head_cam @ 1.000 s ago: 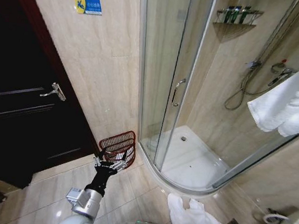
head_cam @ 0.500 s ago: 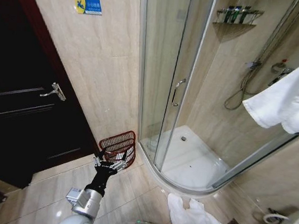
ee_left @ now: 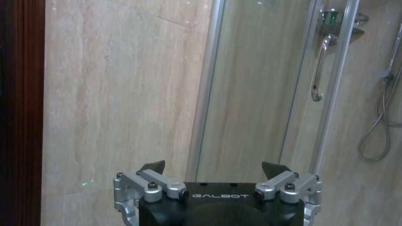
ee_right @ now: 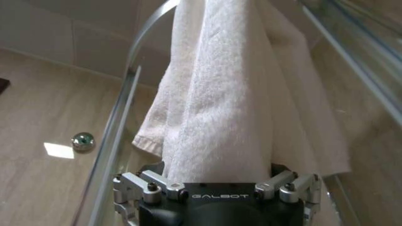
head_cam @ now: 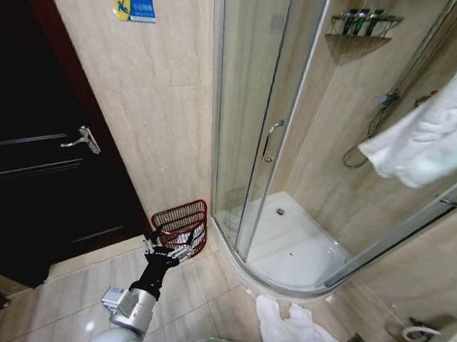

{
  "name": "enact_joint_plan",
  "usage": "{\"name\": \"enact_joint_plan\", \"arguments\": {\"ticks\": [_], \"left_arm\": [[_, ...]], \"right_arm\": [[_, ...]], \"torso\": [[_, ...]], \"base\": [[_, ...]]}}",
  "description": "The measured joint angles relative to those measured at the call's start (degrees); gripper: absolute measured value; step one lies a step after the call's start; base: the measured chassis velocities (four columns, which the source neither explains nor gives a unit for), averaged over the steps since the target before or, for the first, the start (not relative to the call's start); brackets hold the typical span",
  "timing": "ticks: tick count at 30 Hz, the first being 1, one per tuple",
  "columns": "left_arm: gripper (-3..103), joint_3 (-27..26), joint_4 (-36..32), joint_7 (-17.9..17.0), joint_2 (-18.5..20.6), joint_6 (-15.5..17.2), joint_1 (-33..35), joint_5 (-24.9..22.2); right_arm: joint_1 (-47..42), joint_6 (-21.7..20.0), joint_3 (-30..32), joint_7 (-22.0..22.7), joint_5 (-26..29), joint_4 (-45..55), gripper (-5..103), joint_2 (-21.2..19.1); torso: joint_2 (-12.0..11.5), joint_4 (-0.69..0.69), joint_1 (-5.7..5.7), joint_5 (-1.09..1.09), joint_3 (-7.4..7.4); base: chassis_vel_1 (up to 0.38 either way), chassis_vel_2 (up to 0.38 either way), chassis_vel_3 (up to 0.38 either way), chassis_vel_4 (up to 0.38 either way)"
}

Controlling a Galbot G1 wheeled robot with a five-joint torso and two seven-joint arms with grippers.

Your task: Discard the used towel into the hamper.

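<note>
The white towel (head_cam: pixel 428 144) hangs high at the right of the head view, in front of the shower wall. In the right wrist view the towel (ee_right: pixel 226 94) drapes down between the fingers of my right gripper (ee_right: pixel 217 169), which is still open. The hamper (head_cam: pixel 182 224), a reddish-brown open-weave basket, stands on the floor against the wall beside the shower's corner. My left gripper (head_cam: pixel 167 249) hovers well above the hamper's height, pointing at the wall. In its own wrist view the left gripper (ee_left: pixel 213 167) is open with nothing between its fingers.
A curved glass shower enclosure (head_cam: pixel 251 118) with a white tray (head_cam: pixel 294 245) fills the middle and right. A dark door (head_cam: pixel 35 167) stands at the left. A crumpled white cloth (head_cam: pixel 292 334) lies on the tiles by the tray's front edge.
The hanging towel has shifted up and to the left in the head view. The left arm and the hamper have stayed where they were.
</note>
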Motion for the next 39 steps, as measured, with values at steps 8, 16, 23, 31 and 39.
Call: {"name": "enact_joint_plan", "arguments": {"ticks": [8,16,23,31,39], "left_arm": [[100,0.0,0.0,0.0,0.0,0.0,0.0,0.0],[100,0.0,0.0,0.0,0.0,0.0,0.0,0.0],[100,0.0,0.0,0.0,0.0,0.0,0.0,0.0],[100,0.0,0.0,0.0,0.0,0.0,0.0,0.0],[100,0.0,0.0,0.0,0.0,0.0,0.0,0.0]], "right_arm": [[4.9,-0.5,-2.6,-1.0,-15.5,-7.1,100,-2.1],[6.1,1.2,-1.0,-2.1,-28.3,-13.8,100,-3.3],[8.7,0.2,-1.9,-2.4,-25.5,-17.5,100,-4.9],[8.8,-2.5,-2.4,-4.1,-13.7,-15.8,95,-6.7],[7.3,-0.9,-1.4,-5.5,-12.2,-14.9,69,-7.2]], "torso": [[0.0,-0.01,0.0,0.03,0.0],[0.0,-0.02,0.0,0.03,0.0],[0.0,-0.01,0.0,0.03,0.0],[0.0,-0.01,0.0,0.0,0.0],[0.0,-0.01,0.0,0.02,0.0]], "base": [[0.0,0.0,0.0,0.0],[0.0,0.0,0.0,0.0],[0.0,0.0,0.0,0.0],[0.0,0.0,0.0,0.0],[0.0,0.0,0.0,0.0]]}}
